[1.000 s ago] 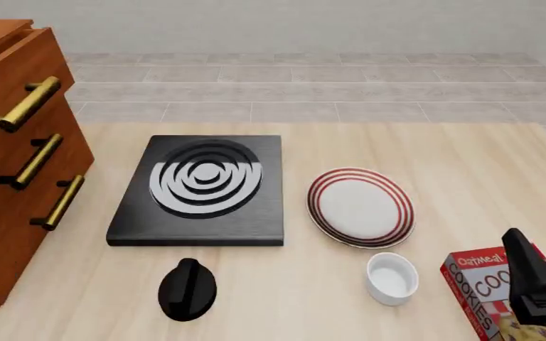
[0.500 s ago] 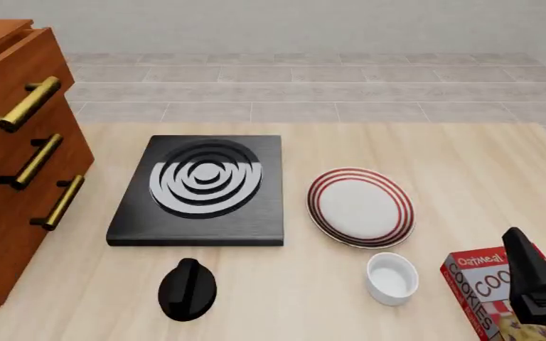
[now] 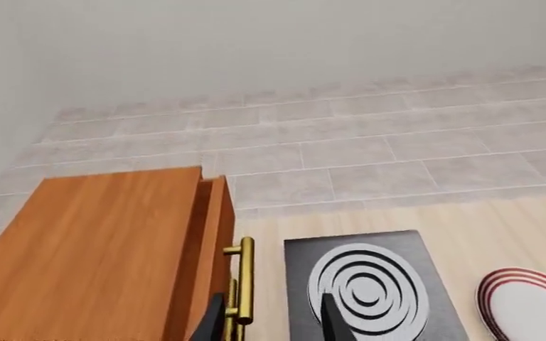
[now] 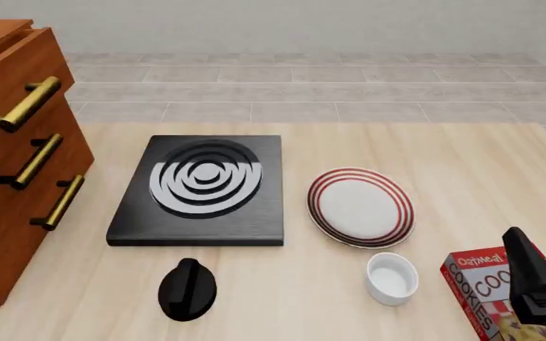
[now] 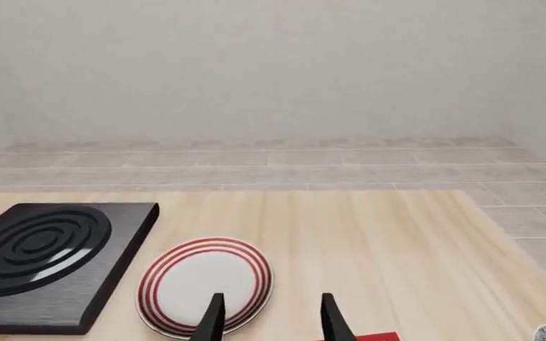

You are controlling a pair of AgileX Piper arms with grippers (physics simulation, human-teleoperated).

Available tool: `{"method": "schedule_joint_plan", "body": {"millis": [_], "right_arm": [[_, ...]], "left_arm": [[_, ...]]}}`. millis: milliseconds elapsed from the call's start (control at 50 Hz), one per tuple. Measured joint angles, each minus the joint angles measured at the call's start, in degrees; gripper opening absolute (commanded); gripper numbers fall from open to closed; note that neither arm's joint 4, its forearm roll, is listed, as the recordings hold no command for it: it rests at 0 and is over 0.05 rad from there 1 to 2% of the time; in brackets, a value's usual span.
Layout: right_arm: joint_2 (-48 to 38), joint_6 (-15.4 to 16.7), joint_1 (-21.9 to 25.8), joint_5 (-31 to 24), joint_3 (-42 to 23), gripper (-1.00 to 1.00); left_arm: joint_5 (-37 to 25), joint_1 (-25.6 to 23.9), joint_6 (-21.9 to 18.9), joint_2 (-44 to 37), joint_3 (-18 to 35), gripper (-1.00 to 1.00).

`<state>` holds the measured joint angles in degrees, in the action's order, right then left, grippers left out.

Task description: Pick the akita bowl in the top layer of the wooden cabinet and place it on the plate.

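Both jaws parted, holding nothing. Akita bowl unseen, top layer of wooden cabinet closed. Likely stiff, slick, fragile; pinch thin rim.

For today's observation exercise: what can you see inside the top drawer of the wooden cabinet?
Nothing inside shows. The top drawer of the wooden cabinet is closed; only its front and brass handle are visible. Any contents, including a bowl, are hidden by the wood.

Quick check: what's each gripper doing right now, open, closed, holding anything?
Left gripper: open, holding nothing.
Right gripper: open, holding nothing.
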<state>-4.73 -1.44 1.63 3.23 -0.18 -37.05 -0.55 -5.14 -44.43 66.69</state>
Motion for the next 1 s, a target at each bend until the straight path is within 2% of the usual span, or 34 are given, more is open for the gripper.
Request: {"method": "schedule_joint_plan", "body": {"millis": [320,1000], "right_arm": [[0.87,-0.19,0.21,-0.82,-0.05,1.00],[0.22,-0.53,0.34,-0.15,0.01,1.00]], "left_arm": [[-5.29,1.23,-2.40,-3.45,2.95,1.00],[-8.99,7.46,-8.48,-7.51,0.30,1.00]]}}
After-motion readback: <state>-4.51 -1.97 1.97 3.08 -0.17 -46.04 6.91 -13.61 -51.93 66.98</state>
